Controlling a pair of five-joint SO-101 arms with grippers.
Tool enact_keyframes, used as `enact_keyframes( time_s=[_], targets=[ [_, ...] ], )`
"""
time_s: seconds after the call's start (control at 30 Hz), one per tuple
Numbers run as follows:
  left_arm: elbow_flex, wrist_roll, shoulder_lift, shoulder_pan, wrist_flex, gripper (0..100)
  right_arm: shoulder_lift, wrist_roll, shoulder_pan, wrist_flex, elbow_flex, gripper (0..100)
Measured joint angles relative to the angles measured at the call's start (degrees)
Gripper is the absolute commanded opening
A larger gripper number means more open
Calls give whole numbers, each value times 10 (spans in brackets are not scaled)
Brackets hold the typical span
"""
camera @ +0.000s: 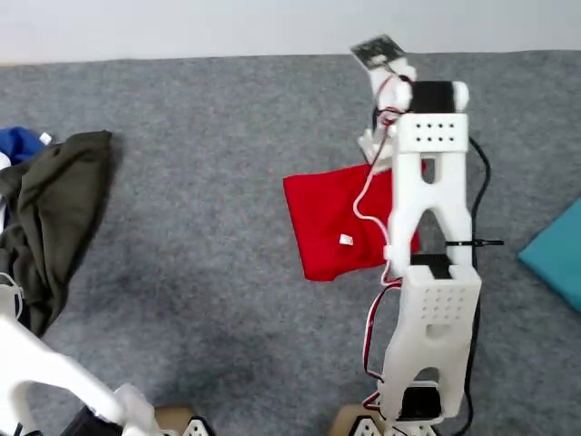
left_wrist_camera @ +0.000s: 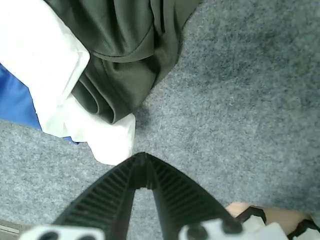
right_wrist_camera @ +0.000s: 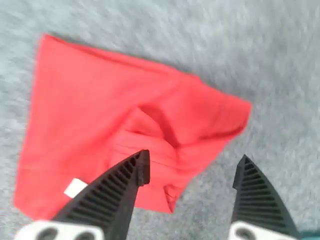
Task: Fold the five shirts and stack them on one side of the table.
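Five shirts were in play, and we took the red shirt [camera: 336,222] first. It lay as a rough rectangle just off the table's centre toward 3 o'clock, with a rumpled fold bunched near one corner. The right gripper [right_wrist_camera: 195,157] hung above that corner with its jaws spread wide and nothing between them, one finger [right_wrist_camera: 125,185] over the cloth and the other over bare table. The left gripper [left_wrist_camera: 145,157] sat at about 8 o'clock with its tips pressed together on nothing, just short of the heap. That heap, at 9 o'clock, mixed the dark olive shirt [left_wrist_camera: 130,50], a white shirt [left_wrist_camera: 50,75] and a blue shirt [left_wrist_camera: 15,105], each overlapping the next. The teal shirt [camera: 556,254] lay apart at 3 o'clock and ran off the view's edge. We judged the main risk to be a pinch that caught only the top layer of the red shirt, which would drag its fold open. A pull on one shirt in the tangled heap might also haul the others with it. The right arm's cable [camera: 363,204] drooped across the red cloth and could snag it. Open room was a broad band of grey table [camera: 200,272] running from 12 to 6 o'clock between heap and red shirt.
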Motion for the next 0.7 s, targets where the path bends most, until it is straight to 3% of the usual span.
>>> enact_keyframes(
  time_s=[0.17,0.33,0.43,0.7],
  targets=[
    [0,0,0,0,0,3,-4,1,-28,0,-1,4],
    [0,0,0,0,0,3,-4,0,-35,2,-1,158],
    [0,0,0,5,0,3,-4,-37,-37,2,18,257],
    [0,0,0,49,0,3,-4,-187,-100,2,91,197]
  ],
)
